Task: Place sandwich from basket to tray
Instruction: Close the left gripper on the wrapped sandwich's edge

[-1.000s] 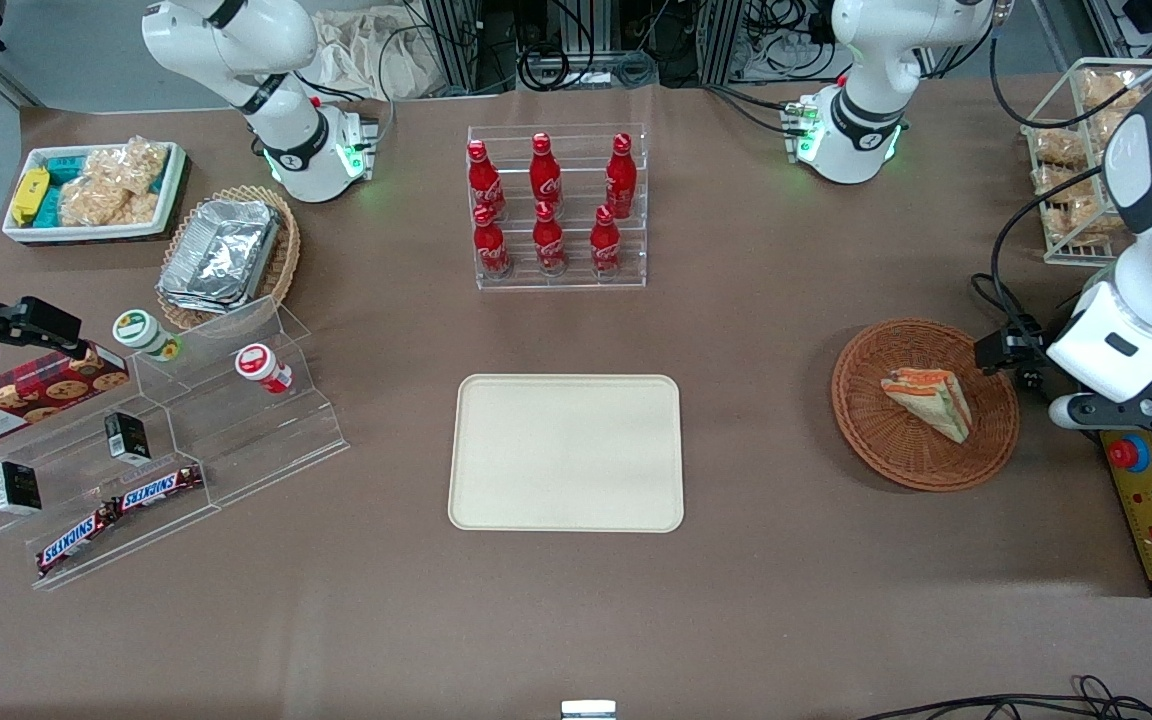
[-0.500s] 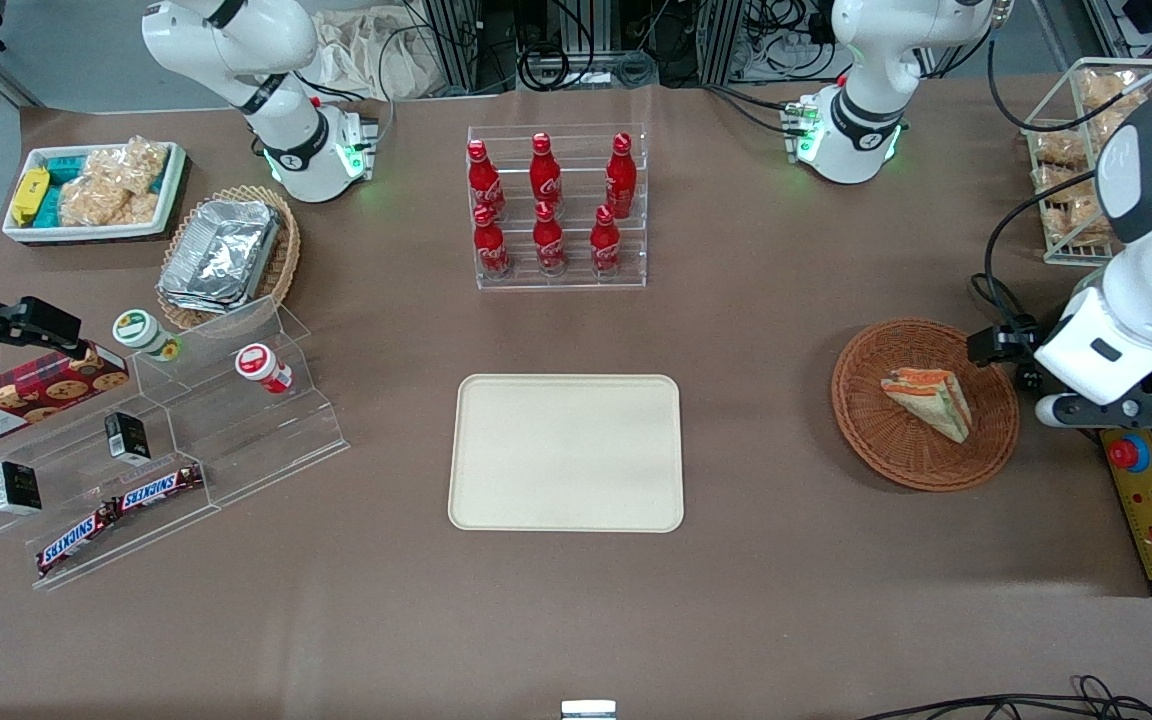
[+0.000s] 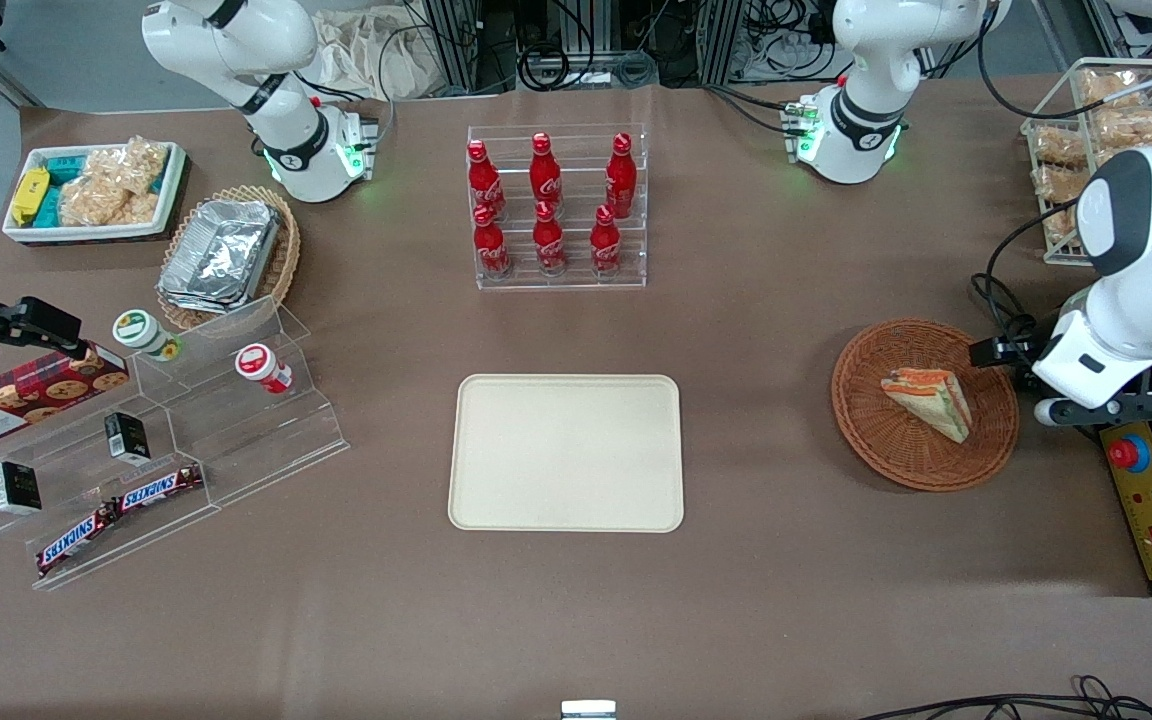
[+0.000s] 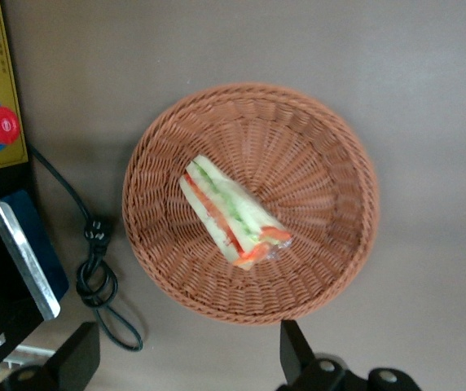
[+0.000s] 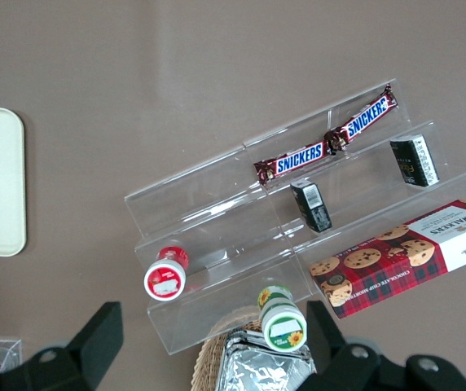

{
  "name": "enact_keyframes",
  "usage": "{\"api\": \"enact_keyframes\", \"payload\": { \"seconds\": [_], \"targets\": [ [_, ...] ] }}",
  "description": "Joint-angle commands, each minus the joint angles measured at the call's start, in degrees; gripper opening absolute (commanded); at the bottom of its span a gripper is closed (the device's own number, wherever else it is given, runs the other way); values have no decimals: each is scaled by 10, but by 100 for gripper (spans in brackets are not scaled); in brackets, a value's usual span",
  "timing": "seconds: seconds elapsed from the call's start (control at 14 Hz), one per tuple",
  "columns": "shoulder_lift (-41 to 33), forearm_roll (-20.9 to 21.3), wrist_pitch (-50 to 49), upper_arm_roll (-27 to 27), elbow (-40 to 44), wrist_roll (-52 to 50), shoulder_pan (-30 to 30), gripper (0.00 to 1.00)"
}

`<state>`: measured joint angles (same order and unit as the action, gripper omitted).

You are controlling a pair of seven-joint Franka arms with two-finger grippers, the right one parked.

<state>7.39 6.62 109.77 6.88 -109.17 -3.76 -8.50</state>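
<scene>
Left wrist view: the gripper [image 4: 184,366] hovers with its fingers [image 4: 294,352] spread wide, empty, above the wicker basket [image 4: 331,155], which holds the wrapped sandwich [image 4: 233,213]. The cream tray [image 3: 566,452] sits bare on the surface, well apart from the basket.

The left arm's claw [image 4: 188,362] hangs high, fingers [image 4: 294,350] spread wide, holding nothing.

The wrapped sandwich [image 3: 928,397] lies in the wicker basket [image 3: 866,440], toward the working arm's end of the table from the bare cream tray [image 3: 566,452]. The gripper [image 3: 998,352] hangs just beside the basket's rim.
</scene>
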Motion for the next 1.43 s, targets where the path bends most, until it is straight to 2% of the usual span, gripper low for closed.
{"api": "enact_keyframes", "payload": {
  "seconds": [0.0, 0.07, 0.21, 0.57, 0.86, 0.93, 1.07, 1.14, 1.21, 1.29, 1.36],
  "targets": [
    [0, -28, 53, 3, -39, -5, -17, 99],
    [7, -56, 79, 3, -53, -18, -19, 99],
    [25, -72, 130, 2, -79, -66, -27, 99],
    [101, -73, 253, 3, -102, -192, -27, 99],
    [139, -73, 357, -1, -152, -194, -29, 98],
    [141, -73, 359, -4, -152, -194, -28, 94],
    [134, -73, 349, -4, -148, -221, -27, 69],
    [130, -72, 322, -4, -137, -228, -27, 63],
    [127, -69, 284, -3, -122, -230, -24, 41],
    [125, -67, 256, -3, -108, -230, -23, 13],
    [122, -64, 232, -1, -97, -227, -23, 0]
  ]
}}
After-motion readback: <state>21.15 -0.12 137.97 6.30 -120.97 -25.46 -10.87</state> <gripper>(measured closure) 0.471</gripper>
